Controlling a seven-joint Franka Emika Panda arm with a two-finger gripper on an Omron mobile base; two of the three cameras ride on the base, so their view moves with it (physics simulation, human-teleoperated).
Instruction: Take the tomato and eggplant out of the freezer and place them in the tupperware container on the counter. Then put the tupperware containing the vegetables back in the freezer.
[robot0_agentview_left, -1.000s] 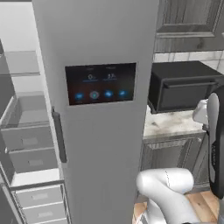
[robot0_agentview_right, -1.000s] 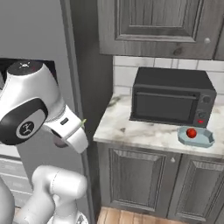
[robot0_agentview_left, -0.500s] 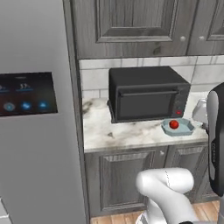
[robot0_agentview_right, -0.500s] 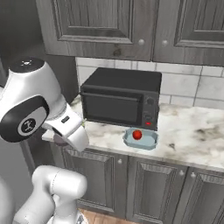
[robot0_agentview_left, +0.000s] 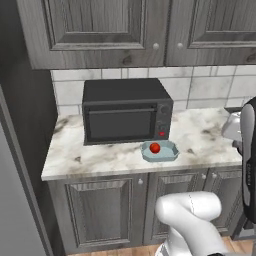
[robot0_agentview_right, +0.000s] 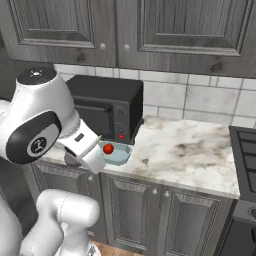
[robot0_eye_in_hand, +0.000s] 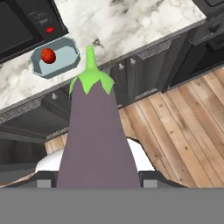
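Gripping one eggplant (robot0_eye_in_hand: 97, 135), the jaws hang off the counter (robot0_agentview_left: 205, 137); one tomato (robot0_agentview_left: 155, 147) sits in one tupperware container (robot0_agentview_left: 170, 151).

In the hand view the eggplant (robot0_eye_in_hand: 98, 135) hides both jaws: only small dark bits show at its lower sides, at about 7 and 5 o'clock, and whether they press its skin cannot be told. Its lower end is cut off at the grey band. In the right base view the white forearm covers the near left corner of the tupperware container (robot0_agentview_right: 120, 154) and the table (robot0_agentview_right: 190, 155) edge there. The microwave (robot0_agentview_right: 107, 107) is partly behind the arm too. The stove (robot0_agentview_right: 245, 150) is cut by the right edge. In the left base view the freezer (robot0_agentview_left: 12, 200) is cut off at 8 o'clock.
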